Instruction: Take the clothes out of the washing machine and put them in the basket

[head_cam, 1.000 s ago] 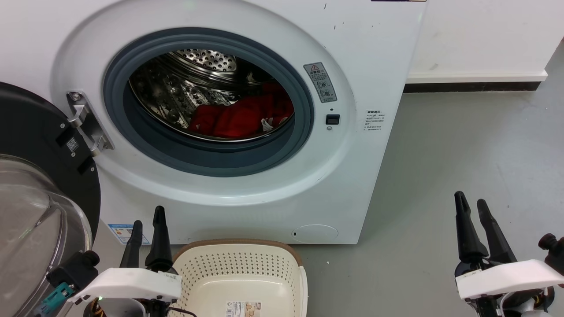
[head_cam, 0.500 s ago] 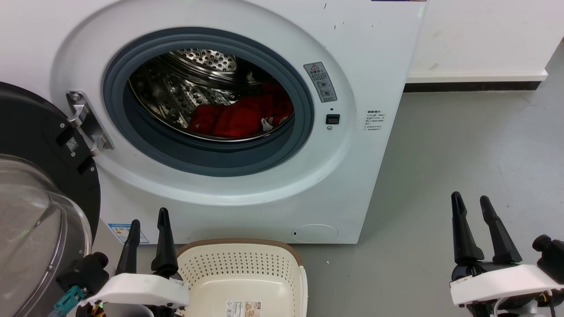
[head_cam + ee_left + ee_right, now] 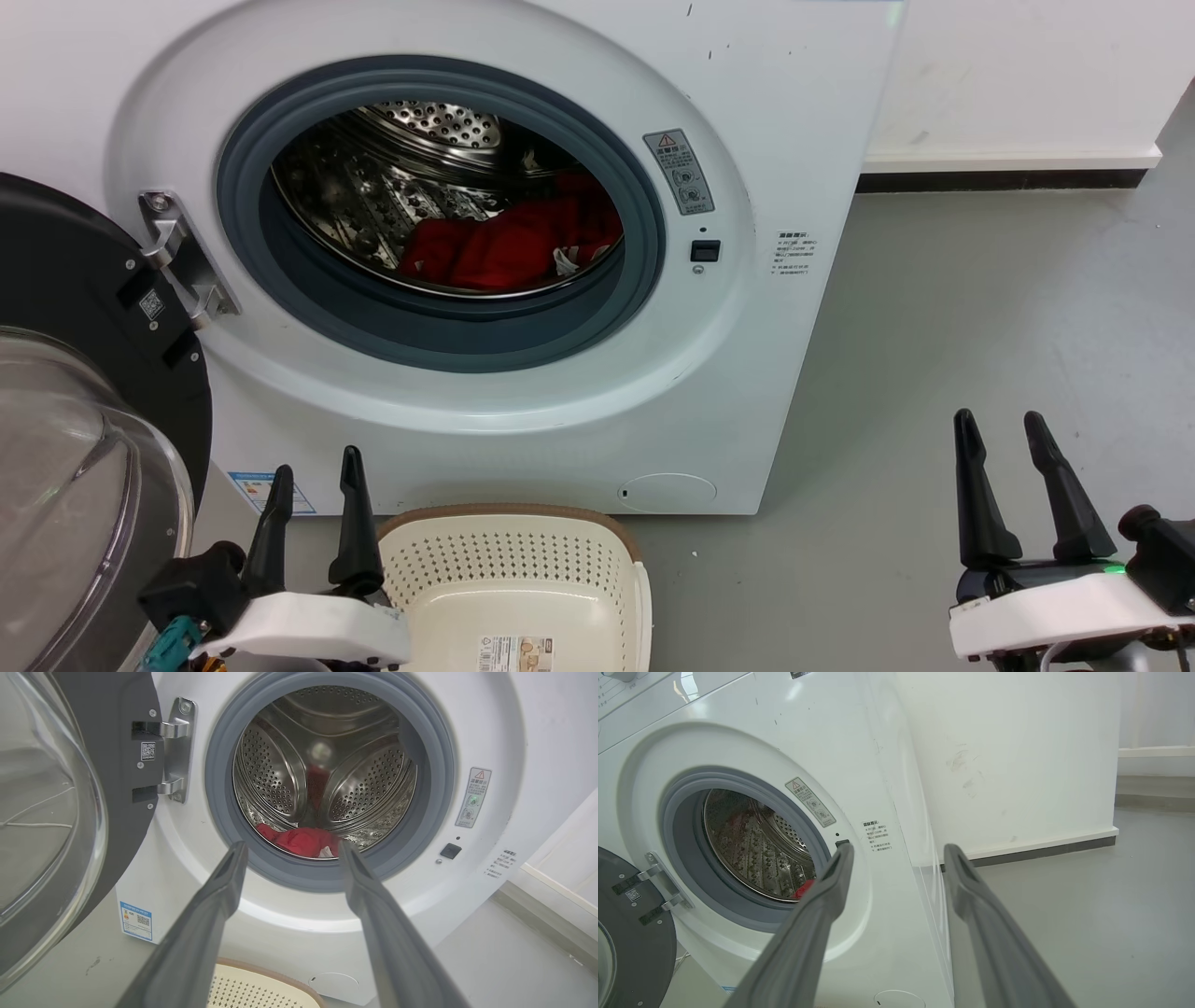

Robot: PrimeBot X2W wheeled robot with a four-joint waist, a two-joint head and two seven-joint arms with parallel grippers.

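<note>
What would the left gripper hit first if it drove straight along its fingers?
Probably the clothes in the drum: the left gripper aims just above the lower lip of the grey seal, which it might clip.

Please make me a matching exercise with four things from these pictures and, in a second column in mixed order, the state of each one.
1. clothes
2. basket
3. door
4. right claw

a. fingers apart, holding nothing
b. swung open on its hinge
c. lying in the drum
d. empty, on the floor

Pairs: 1-c, 2-d, 3-b, 4-a
</note>
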